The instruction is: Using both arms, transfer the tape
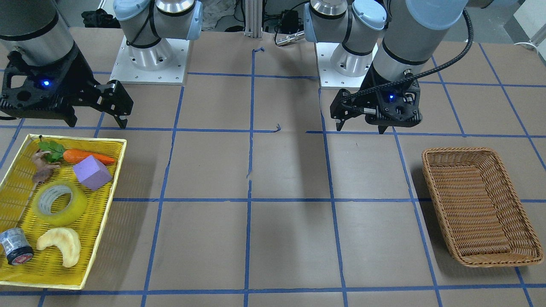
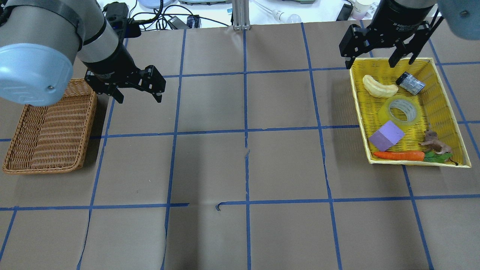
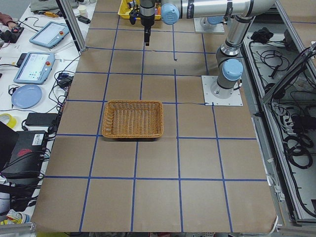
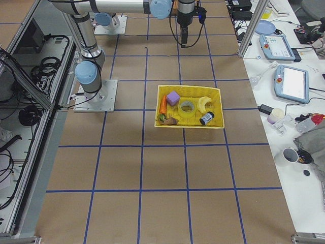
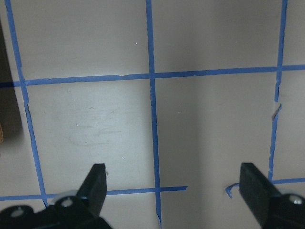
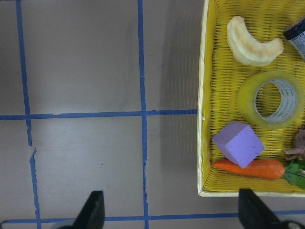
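Right wrist: cylinder [image 6: 297, 34], brown figure [image 6: 297, 144] cut by right edge. Left wrist: basket [image 5: 1, 132] mere sliver at edge.

The left arm [image 1: 409, 38] and right arm [image 1: 34, 25] are grey metal tubes with light-blue joint caps. A ribbed black cable [image 1: 448, 63] runs along the left one. The left tool [image 2: 140, 98] and right tool [image 2: 371, 62] are angular and black, each with a small blue light (glowing). White base plates [image 1: 128, 74] carry visible screws.
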Tool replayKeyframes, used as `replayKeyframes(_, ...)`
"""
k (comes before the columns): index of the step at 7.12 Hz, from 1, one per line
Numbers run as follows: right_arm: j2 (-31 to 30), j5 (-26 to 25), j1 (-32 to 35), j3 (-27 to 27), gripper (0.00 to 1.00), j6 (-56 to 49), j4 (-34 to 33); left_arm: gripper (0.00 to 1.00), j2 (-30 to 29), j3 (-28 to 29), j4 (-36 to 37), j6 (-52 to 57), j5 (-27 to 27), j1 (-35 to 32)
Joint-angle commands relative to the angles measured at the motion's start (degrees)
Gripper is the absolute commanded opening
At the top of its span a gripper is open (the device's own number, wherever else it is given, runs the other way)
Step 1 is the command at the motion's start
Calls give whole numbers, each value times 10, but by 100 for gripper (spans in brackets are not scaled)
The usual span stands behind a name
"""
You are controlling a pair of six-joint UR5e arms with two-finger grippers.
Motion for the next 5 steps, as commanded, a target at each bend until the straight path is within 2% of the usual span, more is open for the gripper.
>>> replayKeyframes(1, 1, 1, 0, -1, 100, 0, -1, 100, 1, 0, 0, 0, 1, 0)
replayKeyframes(4, 1, 0, 0, -2, 100, 0, 1, 100, 2, 0, -8, 0, 1, 0)
replayKeyframes(5, 1, 0, 0, -2, 100, 1, 1, 100, 2, 1, -32, -1, 1, 0)
